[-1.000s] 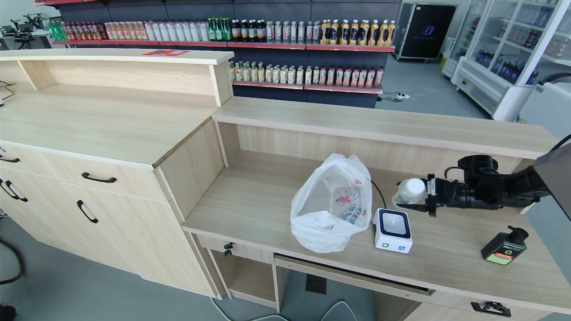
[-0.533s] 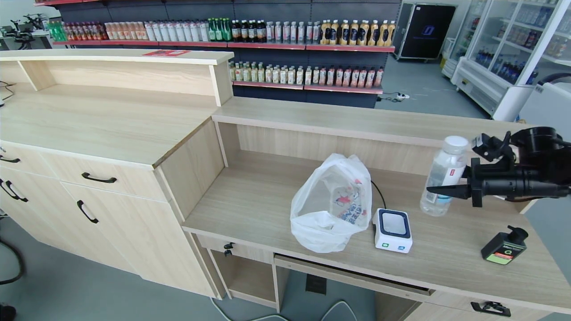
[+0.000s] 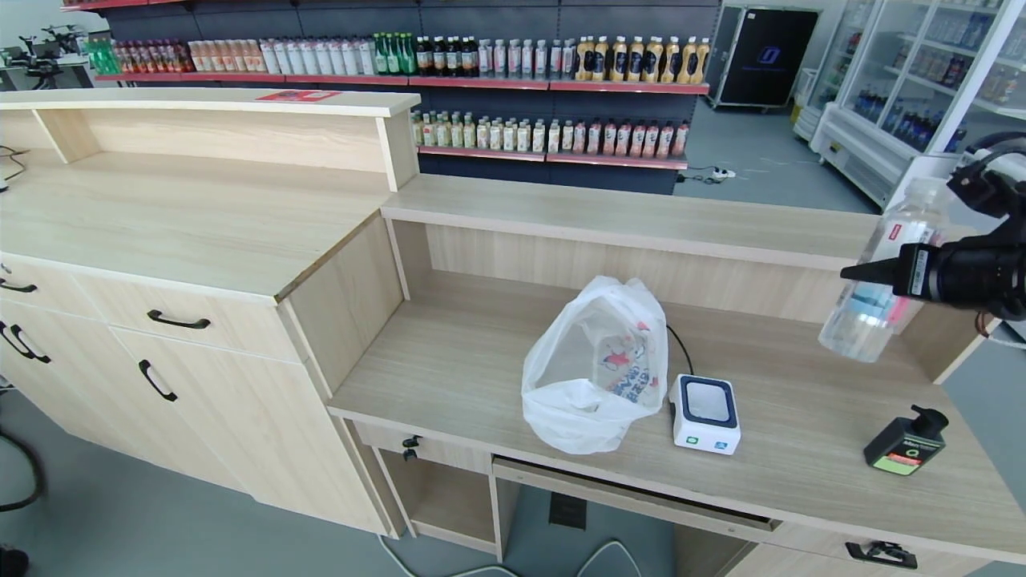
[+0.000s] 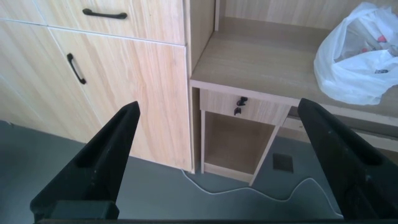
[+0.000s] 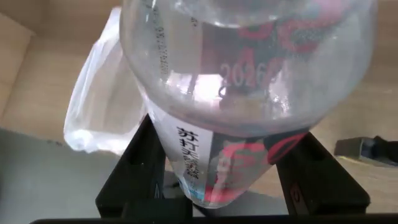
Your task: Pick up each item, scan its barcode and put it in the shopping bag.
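A clear water bottle with a white cap and a red-and-blue label hangs tilted in the air at the far right, above the counter's right end. My right gripper is shut on its middle. In the right wrist view the bottle sits between the black fingers. The white plastic shopping bag stands open on the lower counter, with a printed item inside. The white barcode scanner lies just right of the bag. My left gripper hangs open and low, in front of the counter, above the floor.
A black pump bottle stands near the counter's front right edge. A raised wooden ledge runs behind the lower counter. A taller cabinet with drawers is to the left. Drink shelves and fridges line the back.
My right arm has carried the bottle up and to the right, from just above the scanner to high over the counter's right end. The bag, the scanner and the pump bottle stayed put.
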{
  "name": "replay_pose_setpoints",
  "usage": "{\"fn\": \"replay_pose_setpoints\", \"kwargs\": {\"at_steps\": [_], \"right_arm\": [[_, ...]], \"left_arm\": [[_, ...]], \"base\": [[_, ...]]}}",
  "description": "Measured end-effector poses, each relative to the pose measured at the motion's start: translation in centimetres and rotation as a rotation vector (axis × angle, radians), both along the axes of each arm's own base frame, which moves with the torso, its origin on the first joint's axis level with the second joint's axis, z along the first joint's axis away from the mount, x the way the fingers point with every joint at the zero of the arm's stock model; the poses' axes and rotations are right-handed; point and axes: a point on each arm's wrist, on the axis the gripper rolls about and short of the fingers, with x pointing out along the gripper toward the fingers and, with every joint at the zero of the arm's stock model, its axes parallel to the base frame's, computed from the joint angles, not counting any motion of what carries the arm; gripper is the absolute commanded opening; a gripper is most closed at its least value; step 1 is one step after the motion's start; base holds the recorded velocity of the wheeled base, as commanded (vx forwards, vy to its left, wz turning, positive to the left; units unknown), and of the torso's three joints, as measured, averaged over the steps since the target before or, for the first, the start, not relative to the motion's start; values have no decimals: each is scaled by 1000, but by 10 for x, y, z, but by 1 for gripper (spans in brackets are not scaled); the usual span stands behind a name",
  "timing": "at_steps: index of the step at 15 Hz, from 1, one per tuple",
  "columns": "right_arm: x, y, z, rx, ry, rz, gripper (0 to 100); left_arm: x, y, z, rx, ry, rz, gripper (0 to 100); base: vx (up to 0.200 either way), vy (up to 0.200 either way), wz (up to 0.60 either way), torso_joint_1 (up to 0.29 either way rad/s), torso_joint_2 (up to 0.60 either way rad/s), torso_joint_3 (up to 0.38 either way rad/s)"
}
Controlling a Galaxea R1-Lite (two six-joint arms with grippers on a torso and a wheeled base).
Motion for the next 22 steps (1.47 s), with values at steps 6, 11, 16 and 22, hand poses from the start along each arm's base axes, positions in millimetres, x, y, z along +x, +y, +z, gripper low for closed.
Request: {"fn": "replay_pose_setpoints", "kwargs": {"at_steps": [6, 11, 16, 22], "right_arm": [[17, 36, -11, -273, -113, -394, 0], [41, 52, -28, -399, -136, -333, 0], [42, 62, -47, -407, -113, -182, 0], [58, 66, -71, -237, -163, -37, 0]], "left_arm": [[0, 0, 0, 0, 0, 0, 100], [0, 0, 0, 0, 0, 0, 100], [0, 0, 0, 0, 0, 0, 100], [0, 0, 0, 0, 0, 0, 100]], "base": [[0, 0, 0, 0, 0, 0], [0, 0, 0, 0, 0, 0], [0, 0, 600, 3, 0, 1], [0, 0, 0, 0, 0, 0]]}}
